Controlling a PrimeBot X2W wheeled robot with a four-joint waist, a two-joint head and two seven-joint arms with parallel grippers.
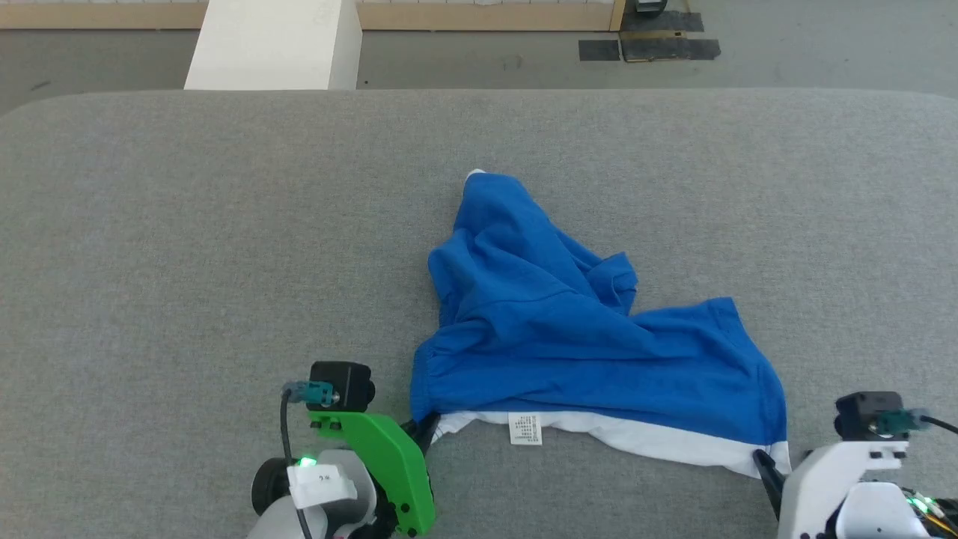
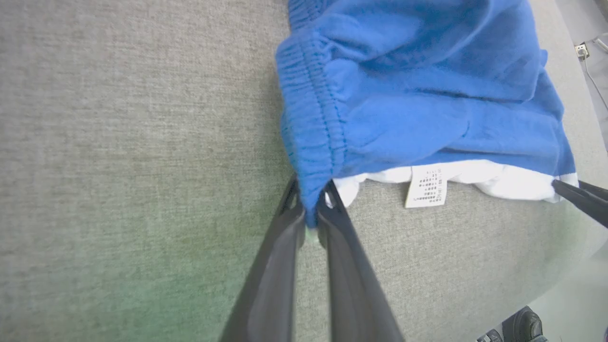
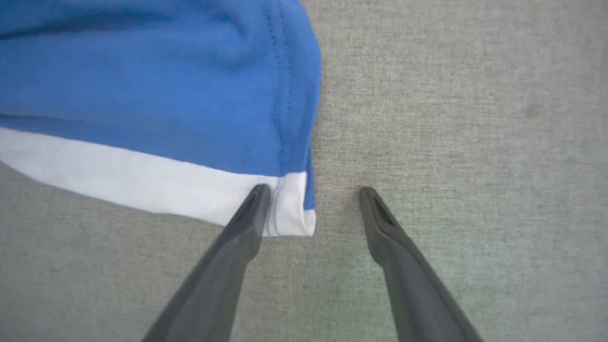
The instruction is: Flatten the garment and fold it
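The garment (image 1: 569,337), royal-blue shorts with a white band along the near edge and a small white label (image 1: 525,429), lies crumpled mid-table. My left gripper (image 1: 425,433) is shut on its near left corner; in the left wrist view the two fingers (image 2: 311,216) pinch the blue elastic edge (image 2: 313,137). At the near right corner my right gripper (image 3: 313,199) stands open, one finger (image 3: 254,209) on the white band (image 3: 142,185), the other on bare table. The corner (image 3: 297,209) lies between the jaws. The right gripper's dark fingertip (image 1: 763,460) touches that corner in the head view.
A grey fabric-covered table (image 1: 187,262) spreads wide on all sides of the shorts. Beyond its far edge are a white block (image 1: 273,45), a wooden skirting and dark floor patches (image 1: 647,45). The right gripper's fingers (image 2: 582,197) show at the left wrist view's right edge.
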